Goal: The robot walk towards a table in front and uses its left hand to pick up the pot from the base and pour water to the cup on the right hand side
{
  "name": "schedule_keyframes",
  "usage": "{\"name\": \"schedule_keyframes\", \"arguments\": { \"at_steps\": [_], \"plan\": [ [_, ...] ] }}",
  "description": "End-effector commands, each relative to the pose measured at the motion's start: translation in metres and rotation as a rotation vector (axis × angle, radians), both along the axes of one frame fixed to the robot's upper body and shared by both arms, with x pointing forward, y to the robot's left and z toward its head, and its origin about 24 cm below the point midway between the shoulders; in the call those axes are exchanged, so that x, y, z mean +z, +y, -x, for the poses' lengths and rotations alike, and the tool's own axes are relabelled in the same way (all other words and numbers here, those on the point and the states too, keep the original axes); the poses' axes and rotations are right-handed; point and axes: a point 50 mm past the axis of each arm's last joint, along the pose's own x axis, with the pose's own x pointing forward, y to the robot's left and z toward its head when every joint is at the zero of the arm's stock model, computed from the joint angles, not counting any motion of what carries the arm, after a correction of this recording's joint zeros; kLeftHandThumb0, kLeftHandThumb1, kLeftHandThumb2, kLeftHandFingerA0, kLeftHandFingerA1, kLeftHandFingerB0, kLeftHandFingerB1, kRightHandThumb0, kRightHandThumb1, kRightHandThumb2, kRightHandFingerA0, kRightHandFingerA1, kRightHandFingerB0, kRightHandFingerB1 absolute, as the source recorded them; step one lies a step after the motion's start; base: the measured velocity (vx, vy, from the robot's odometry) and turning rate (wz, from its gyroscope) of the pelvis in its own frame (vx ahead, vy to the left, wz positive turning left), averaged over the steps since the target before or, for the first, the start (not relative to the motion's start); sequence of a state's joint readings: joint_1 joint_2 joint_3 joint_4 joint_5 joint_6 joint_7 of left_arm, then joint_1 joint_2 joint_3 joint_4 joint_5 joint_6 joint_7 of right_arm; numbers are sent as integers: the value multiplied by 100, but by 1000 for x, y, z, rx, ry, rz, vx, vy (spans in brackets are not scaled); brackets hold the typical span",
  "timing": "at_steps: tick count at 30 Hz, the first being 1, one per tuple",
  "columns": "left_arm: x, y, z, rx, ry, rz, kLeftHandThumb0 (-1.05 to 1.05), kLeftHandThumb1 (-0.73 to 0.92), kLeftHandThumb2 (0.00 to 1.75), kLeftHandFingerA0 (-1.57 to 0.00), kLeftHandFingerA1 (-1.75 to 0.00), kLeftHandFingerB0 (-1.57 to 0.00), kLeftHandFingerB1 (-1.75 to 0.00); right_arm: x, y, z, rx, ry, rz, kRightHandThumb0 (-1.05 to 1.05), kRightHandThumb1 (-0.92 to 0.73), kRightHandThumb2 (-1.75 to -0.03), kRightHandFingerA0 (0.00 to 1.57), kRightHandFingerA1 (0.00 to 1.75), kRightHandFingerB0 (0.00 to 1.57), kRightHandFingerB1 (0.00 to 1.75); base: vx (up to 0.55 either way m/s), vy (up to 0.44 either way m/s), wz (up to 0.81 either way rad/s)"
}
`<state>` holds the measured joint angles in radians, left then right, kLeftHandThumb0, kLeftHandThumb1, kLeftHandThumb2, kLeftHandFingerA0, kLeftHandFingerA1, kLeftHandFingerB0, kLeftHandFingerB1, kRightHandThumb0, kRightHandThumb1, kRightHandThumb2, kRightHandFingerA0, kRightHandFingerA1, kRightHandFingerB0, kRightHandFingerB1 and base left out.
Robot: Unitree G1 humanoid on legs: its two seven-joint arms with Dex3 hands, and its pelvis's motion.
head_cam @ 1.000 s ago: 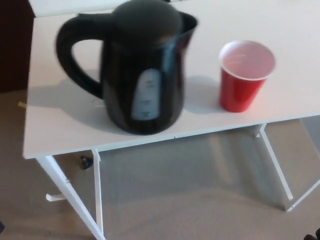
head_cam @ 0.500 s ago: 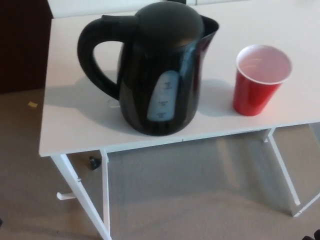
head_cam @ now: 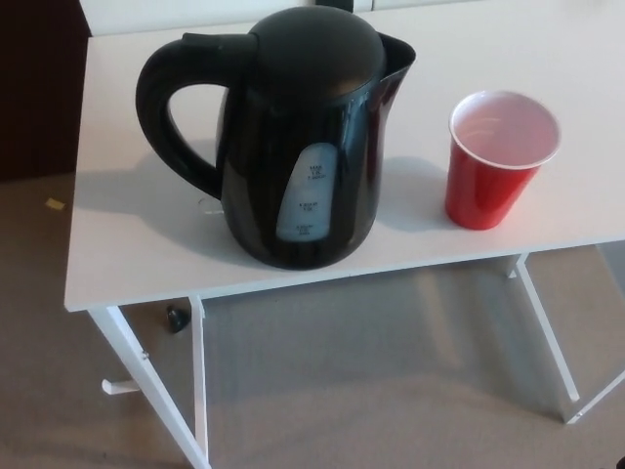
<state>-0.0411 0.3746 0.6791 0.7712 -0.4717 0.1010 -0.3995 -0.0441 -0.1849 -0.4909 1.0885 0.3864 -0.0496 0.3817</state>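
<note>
A black electric kettle (head_cam: pixel 293 137) stands upright near the front edge of a white table (head_cam: pixel 127 244). Its loop handle (head_cam: pixel 166 107) points to the picture's left and its spout to the right. A grey water-level window faces me. Its base is hidden under it. To the right stands a red plastic cup (head_cam: pixel 498 161) with a white inside, upright and apart from the kettle. I cannot tell whether the cup holds anything. Neither of my hands shows in the head view.
The table has thin white legs (head_cam: pixel 146 391) and a brace on the right (head_cam: pixel 547 332). Beige carpet (head_cam: pixel 371 391) lies below. A small dark object (head_cam: pixel 178 318) sits on the floor under the table's left side. A dark panel (head_cam: pixel 39 88) stands at far left.
The whole picture has shifted, first right and then slightly back left, so the camera moved. Kettle and cup keep the same places on the table.
</note>
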Motion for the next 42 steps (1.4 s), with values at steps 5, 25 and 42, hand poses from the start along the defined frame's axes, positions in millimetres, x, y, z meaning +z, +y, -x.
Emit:
{"name": "schedule_keyframes", "arguments": {
  "at_steps": [5, 25, 42],
  "plan": [
    [171, -10, -37, -159, -507, -407, -35, 46, 54, -29, -38, -29, -31, 2, -5, 2, -8, -18, 1, -18, -47, -54, 66, 49, 54, 43, 0, 0, 0],
    [183, -149, -133, -593, -445, -593, -22, 37, 89, -6, -50, -6, -49, 1, -7, 8, -18, 0, 2, -15, -50, -54, 62, 49, 53, 44, 0, 0, 0],
    [140, -180, -157, -618, -311, -620, -22, 39, 91, -8, -51, -8, -50, 2, -8, 10, 3, 4, 16, -18, -48, -54, 68, 50, 53, 44, 0, 0, 0]
  ]
}}
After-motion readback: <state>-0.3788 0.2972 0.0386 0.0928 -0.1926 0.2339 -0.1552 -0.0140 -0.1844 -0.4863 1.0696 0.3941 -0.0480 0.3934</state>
